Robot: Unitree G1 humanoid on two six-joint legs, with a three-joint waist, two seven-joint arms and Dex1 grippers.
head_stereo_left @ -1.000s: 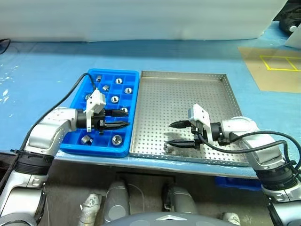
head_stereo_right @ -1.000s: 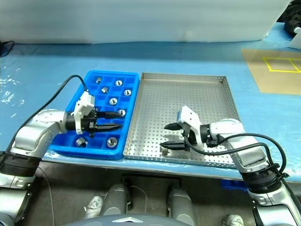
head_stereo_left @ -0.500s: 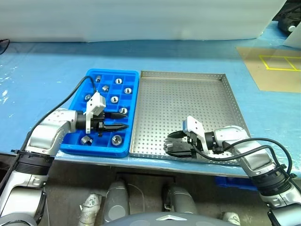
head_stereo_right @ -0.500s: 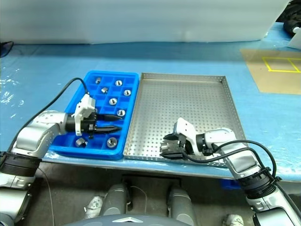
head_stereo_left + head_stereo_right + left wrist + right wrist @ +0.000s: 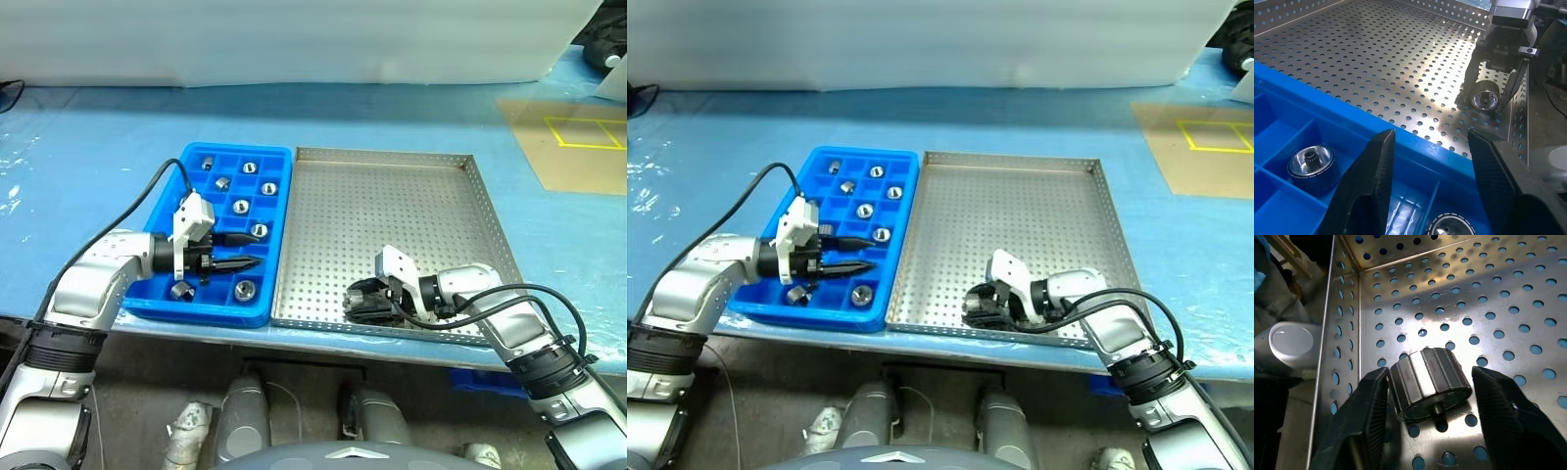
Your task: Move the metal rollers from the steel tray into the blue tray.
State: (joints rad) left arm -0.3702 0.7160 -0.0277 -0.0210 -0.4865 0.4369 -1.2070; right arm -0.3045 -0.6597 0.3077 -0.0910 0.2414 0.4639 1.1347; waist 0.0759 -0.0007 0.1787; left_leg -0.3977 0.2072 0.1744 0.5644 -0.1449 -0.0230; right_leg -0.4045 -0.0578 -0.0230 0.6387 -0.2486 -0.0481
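The large square steel tray of dull perforated metal holds one short ribbed silver roller at its 7 o'clock corner. At the tray's 9 o'clock, touching it, the bright blue compartmented plastic tray holds ten rollers in separate cells. The right tool is closing on the lone roller; the right wrist view shows one finger on each side of it. The left tool hovers part-spread over the blue tray, empty.
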